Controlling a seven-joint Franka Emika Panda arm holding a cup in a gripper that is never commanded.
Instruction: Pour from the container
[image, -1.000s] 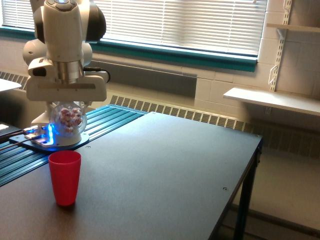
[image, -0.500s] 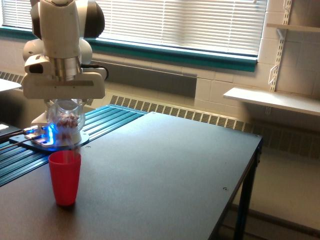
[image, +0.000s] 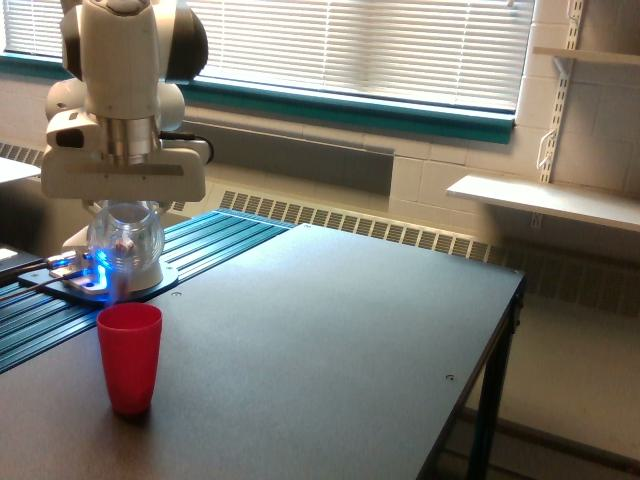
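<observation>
My gripper (image: 124, 205) hangs at the exterior view's left, shut on the container (image: 125, 240), a clear rounded plastic jar. The jar looks almost empty, with only a few reddish bits visible through its wall. It hangs just above and slightly behind the red plastic cup (image: 129, 356), which stands upright on the dark table (image: 330, 340). The jar's mouth and the fingertips are hard to make out behind its glare.
The arm's base (image: 100, 282) with a blue light sits on a ribbed teal strip (image: 210, 240) behind the cup. The table's edge runs along the exterior view's right. A white shelf (image: 545, 200) and radiator grille line the wall.
The jar's reddish and pale bits have nearly all left it over the last second. The gripper with the jar shifted slightly toward the exterior view's left.
</observation>
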